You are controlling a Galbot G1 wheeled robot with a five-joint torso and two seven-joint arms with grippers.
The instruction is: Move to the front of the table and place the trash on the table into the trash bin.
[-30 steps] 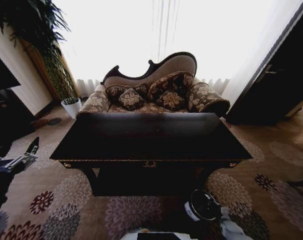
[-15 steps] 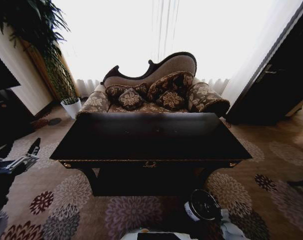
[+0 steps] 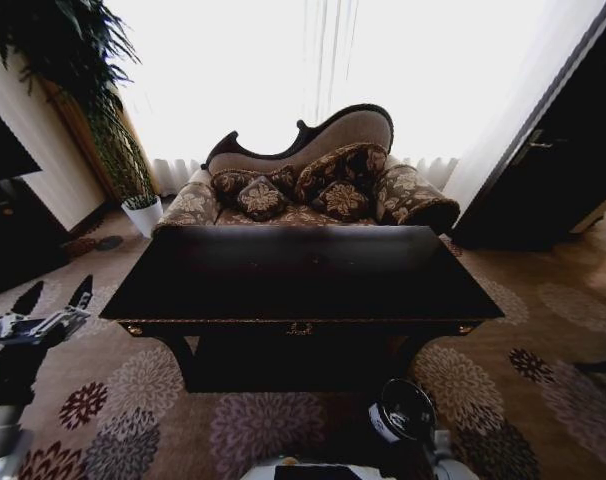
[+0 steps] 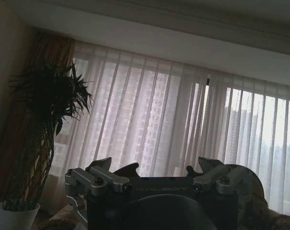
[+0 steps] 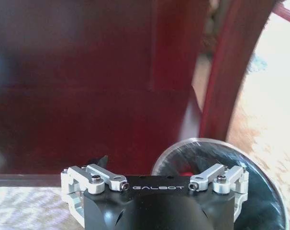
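The round black trash bin point(image 3: 406, 410) stands on the floral carpet at five o'clock, just before the dark glossy bench point(image 3: 301, 275); the right gripper point(image 5: 154, 165) hangs above it, its fingers wide open. At nine o'clock, the left gripper point(image 3: 55, 297) hovers released beside the bench, a cushioned sofa point(image 3: 313, 180) beyond.

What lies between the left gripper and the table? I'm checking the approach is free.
In the head view, bare floral carpet separates the open left gripper, raised off the table's left corner, from the table; nothing stands between them.
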